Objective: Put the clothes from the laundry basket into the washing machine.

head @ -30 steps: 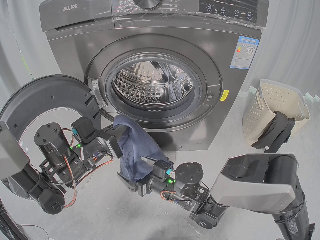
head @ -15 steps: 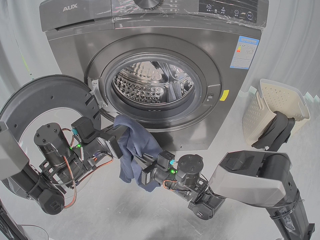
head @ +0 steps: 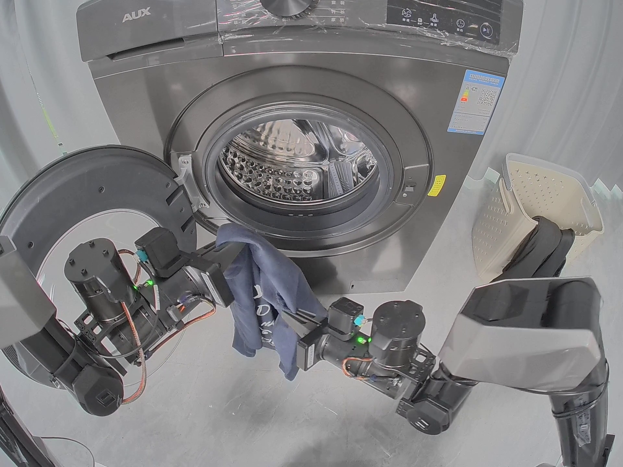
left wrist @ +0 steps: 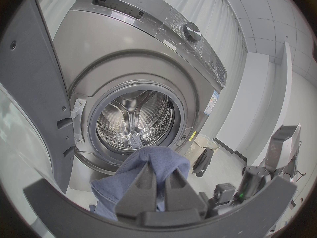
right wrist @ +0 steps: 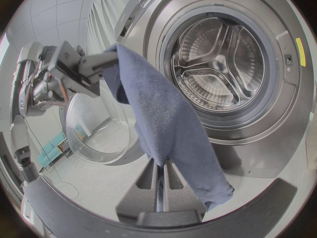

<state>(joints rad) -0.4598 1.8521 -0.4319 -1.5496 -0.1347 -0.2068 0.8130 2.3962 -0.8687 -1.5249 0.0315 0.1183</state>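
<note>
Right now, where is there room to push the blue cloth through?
The drum mouth is wide open beside the swung-out door. Bare floor lies between washer and laundry basket. Crowded: just below the mouth, where left hand and right hand both pinch the blue cloth.

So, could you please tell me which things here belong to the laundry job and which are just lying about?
Job: blue garment, left pincer, right pincer, washing machine, its open door, laundry basket, dark garment on its rim.
Bystanders: curtain, teal seats behind.

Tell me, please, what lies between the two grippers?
The blue cloth hangs between the left gripper and right gripper, clamped by both, in the head view.
</note>
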